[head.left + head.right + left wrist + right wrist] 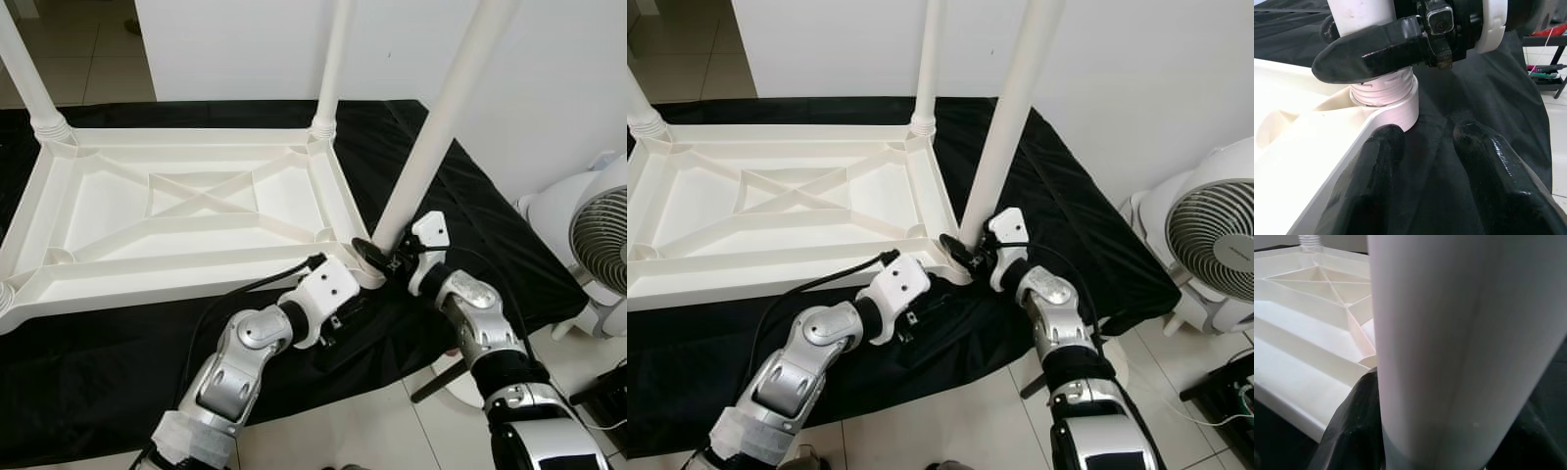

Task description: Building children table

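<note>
The white children's table top [196,269] lies upside down on a black cloth [490,225]. A white leg [441,127] stands in its near right corner socket [1386,98], leaning slightly right. My right gripper [377,257] is shut on the base of this leg, just above the threaded collar. In the right wrist view the leg [1459,342] runs between the two black fingers [1352,431]. My left gripper [1425,137] is open and low over the cloth, right beside that corner, with one finger [1371,176] against the table's rim.
Two more white legs [333,59] [24,78] stand upright at the far corners. A white fan [598,235] sits on the tiled floor to the right. A white wall rises close behind the table.
</note>
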`<state>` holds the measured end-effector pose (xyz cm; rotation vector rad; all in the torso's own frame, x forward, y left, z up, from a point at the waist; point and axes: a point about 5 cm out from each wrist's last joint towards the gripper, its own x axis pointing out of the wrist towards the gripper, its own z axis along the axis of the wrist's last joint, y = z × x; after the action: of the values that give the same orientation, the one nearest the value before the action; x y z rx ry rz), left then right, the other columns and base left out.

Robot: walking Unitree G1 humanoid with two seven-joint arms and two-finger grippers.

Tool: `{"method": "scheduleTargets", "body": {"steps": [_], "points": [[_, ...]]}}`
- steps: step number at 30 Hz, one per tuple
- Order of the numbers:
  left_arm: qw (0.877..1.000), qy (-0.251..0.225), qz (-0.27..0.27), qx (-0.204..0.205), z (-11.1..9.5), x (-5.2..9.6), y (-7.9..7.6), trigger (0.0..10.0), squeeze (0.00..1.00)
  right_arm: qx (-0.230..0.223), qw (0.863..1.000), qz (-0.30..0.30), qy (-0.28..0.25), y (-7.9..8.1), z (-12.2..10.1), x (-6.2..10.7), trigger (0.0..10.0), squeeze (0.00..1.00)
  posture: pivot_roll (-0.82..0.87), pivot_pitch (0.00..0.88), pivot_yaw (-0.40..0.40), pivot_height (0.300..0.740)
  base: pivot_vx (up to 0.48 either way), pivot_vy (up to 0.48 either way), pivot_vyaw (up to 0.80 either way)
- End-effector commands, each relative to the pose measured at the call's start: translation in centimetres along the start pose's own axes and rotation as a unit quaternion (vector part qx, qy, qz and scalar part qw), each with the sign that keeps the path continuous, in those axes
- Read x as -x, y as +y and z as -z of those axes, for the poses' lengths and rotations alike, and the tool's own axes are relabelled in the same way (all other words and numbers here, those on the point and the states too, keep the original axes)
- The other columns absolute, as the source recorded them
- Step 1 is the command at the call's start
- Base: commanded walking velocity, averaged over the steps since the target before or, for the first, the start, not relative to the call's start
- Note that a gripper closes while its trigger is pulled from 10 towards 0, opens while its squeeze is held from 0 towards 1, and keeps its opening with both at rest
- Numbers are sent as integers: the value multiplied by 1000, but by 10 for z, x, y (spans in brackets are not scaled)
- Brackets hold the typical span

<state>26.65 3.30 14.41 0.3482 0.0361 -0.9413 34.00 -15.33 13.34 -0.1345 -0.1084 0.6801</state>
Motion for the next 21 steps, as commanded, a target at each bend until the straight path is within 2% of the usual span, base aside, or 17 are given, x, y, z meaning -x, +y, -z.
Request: {"method": "scheduleTargets", "body": {"steps": [1, 3, 9, 10, 12, 14, 15, 16, 18, 21], "points": [[1000, 1, -14, 5, 1, -2, 0, 10000, 0, -1, 999, 19, 36, 4, 15, 6, 10000, 0, 34, 78, -81, 740, 0, 0, 0], [1000, 0, -21, 13, 1, -1, 3, 10000, 0, 4, 996, 82, 33, 13, 15, 7, 10000, 0, 31, 73, -65, 740, 0, 0, 0], [1000, 2, -22, 14, 2, 0, 4, 10000, 0, -14, 990, 139, 15, 29, 12, 6, 10000, 0, 34, 74, -59, 740, 0, 0, 0], [1000, 3, -20, 13, 2, 1, 5, 10000, 0, -29, 983, 179, 18, 34, 11, 6, 10000, 0, 37, 74, -63, 740, 0, 0, 0], [1000, 3, -20, 13, 2, 1, 5, 10000, 0, -29, 983, 179, 18, 34, 11, 6, 10000, 0, 37, 74, -63, 740, 0, 0, 0], [1000, 10, -24, 8, 5, 5, 8, 10000, 0, -46, 964, 260, 23, 45, 8, 3, 10000, 0, 38, 69, -65, 740, 0, 0, 0], [1000, 10, -24, 8, 5, 5, 8, 10000, 0, -46, 964, 260, 23, 45, 8, 3, 10000, 0, 38, 69, -65, 740, 0, 0, 0], [999, 12, -28, 8, 6, 6, 9, 10000, 0, -57, 959, 277, 21, 51, 6, 0, 10000, 0, 48, 67, -74, 740, 0, 0, 0], [999, 12, -36, 12, 6, 7, 11, 10000, 0, -43, 959, 280, 18, 59, 0, -6, 10000, 0, 50, 65, -77, 740, 0, 0, 0], [999, 12, -38, 14, 6, 7, 10, 10000, 0, -41, 960, 277, 13, 59, -3, -6, 10000, 0, 46, 61, -78, 740, 0, 0, 0]]}}
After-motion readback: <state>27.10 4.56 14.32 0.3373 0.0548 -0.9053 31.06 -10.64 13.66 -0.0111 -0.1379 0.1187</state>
